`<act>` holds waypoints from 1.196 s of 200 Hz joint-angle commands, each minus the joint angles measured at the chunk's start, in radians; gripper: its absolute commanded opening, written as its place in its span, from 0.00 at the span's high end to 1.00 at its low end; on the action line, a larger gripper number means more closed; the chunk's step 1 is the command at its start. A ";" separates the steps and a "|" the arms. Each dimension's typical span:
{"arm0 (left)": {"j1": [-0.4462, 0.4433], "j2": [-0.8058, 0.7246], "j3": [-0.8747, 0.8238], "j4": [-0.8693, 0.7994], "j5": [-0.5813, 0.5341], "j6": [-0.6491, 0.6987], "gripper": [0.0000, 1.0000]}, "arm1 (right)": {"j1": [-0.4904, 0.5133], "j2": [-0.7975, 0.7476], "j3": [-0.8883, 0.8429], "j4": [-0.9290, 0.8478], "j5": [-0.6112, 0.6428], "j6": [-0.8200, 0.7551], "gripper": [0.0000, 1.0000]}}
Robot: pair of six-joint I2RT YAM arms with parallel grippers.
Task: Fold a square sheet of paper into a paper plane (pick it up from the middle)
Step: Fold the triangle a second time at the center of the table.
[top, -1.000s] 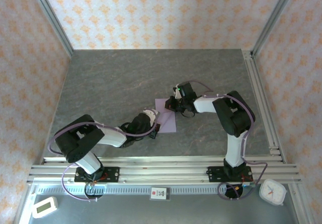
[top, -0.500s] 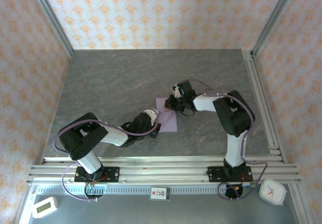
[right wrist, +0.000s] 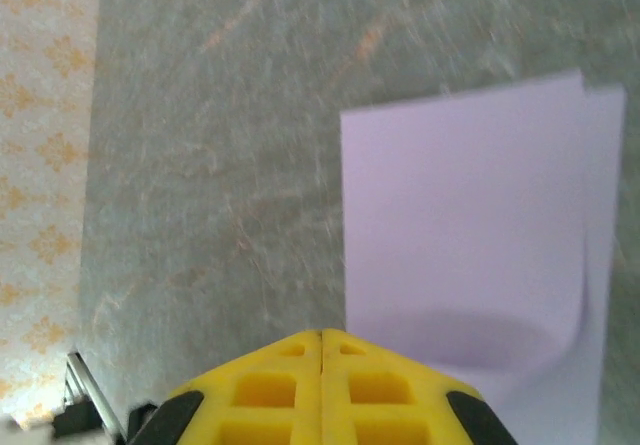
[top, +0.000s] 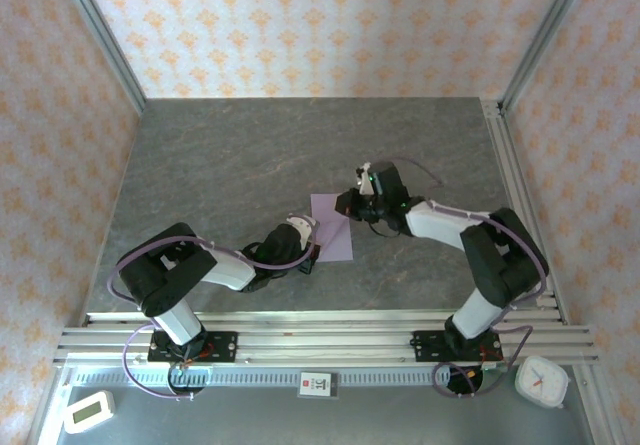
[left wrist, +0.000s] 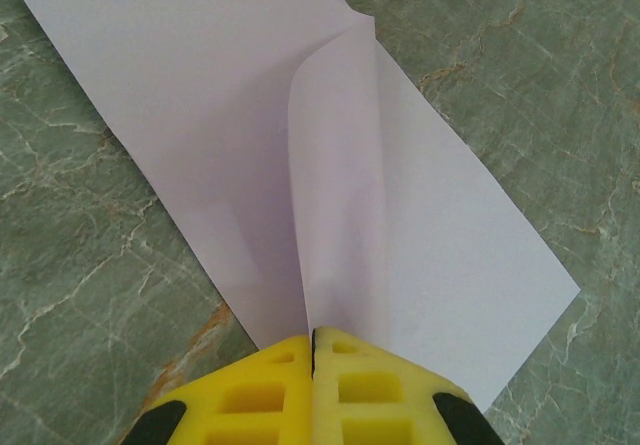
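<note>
Lilac square sheet of paper (top: 333,233) is lying on the grey stone-look table (top: 220,165), pretty much in the middle, between the two arms. It isn't flat. In the left wrist view (left wrist: 420,215) one flap curls up off the layer under it, and the raised edge runs straight down into the seam between the yellow fingers.

So the left gripper (top: 312,253) sits at the sheet's near left edge, and its jaws (left wrist: 312,340) are squeezed together with that flap nipped between the tips.

The right gripper (top: 347,205) is at the far right corner of the sheet. Its fingers (right wrist: 322,340) are pressed tight together too. The paper (right wrist: 460,225) lies just beyond the tips and off to the right, but that view is blurry and I can't tell if it's touching the sheet.
</note>
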 commanded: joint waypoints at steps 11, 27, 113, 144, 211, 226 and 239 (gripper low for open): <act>0.007 0.040 0.005 -0.047 0.017 -0.006 1.00 | 0.052 -0.056 -0.117 0.096 0.041 0.077 0.97; 0.008 0.044 0.009 -0.051 0.017 -0.004 1.00 | 0.082 -0.052 -0.141 0.132 0.051 0.100 0.97; 0.008 0.052 0.017 -0.064 0.021 0.001 1.00 | 0.134 0.048 -0.118 0.186 0.063 0.119 1.00; 0.007 0.052 0.016 -0.064 0.023 0.002 1.00 | 0.133 0.065 -0.130 0.194 0.072 0.113 1.00; 0.008 0.057 0.014 -0.062 0.026 0.007 1.00 | 0.116 0.118 -0.129 0.206 0.080 0.110 1.00; 0.007 0.061 0.015 -0.060 0.029 0.007 1.00 | 0.115 0.135 -0.129 0.206 0.080 0.109 1.00; 0.007 0.062 0.016 -0.056 0.030 0.006 1.00 | 0.114 0.145 -0.133 0.207 0.080 0.108 1.00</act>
